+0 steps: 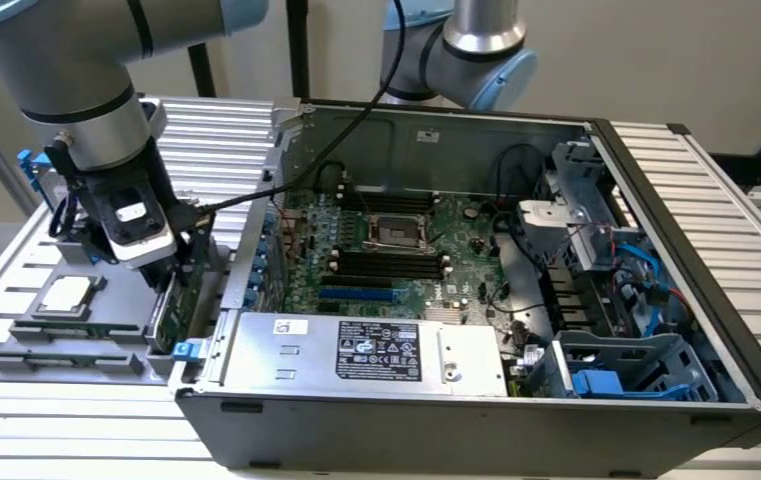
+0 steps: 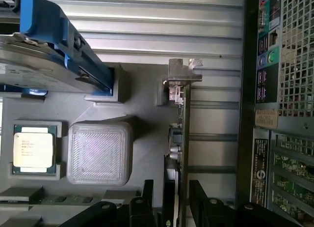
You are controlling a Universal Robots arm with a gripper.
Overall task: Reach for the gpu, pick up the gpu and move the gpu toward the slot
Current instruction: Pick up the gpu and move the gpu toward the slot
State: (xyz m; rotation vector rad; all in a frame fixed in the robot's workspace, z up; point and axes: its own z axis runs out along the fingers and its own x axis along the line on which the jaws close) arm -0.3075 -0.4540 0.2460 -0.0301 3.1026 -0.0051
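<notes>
I have the pincer (image 1: 177, 278) low over the grey tray (image 1: 33, 255), which sits on the ribbed metal counter (image 1: 220, 130) at the exterior view's left, about nine o'clock from the open computer case (image 1: 647, 400); the arm (image 1: 80, 90) reaches down to it from that view's eleven o'clock corner.

The gpu (image 2: 182, 133) stands on its long edge in a holder on the tray, with its silver bracket (image 2: 184, 74) at the end away from the pincer; in the exterior view its green edge shows just beneath the pincer, close beside the case wall.

In the wrist view the two black fingers (image 2: 147, 202) are parted wider than the card is thick, one on each side of its near end, so the board lies between them; there is a dark gap on one side, and I cannot tell whether the other finger touches the board; the pincer has hold of nothing, and the card rests in its holder, not lifted.

Beside the gpu on the tray lies a square grey ribbed block (image 2: 99, 152); just past that is the processor chip (image 2: 33, 149) in its recess; a hard drive (image 2: 49, 50) with blue rails sits near both.

Inside the case the motherboard (image 1: 394, 250) lies flat at the centre; its blue slot (image 1: 357, 295) is about three o'clock from the pincer, well apart from the card; a silver power supply (image 1: 367, 350) runs along the six o'clock wall.
</notes>
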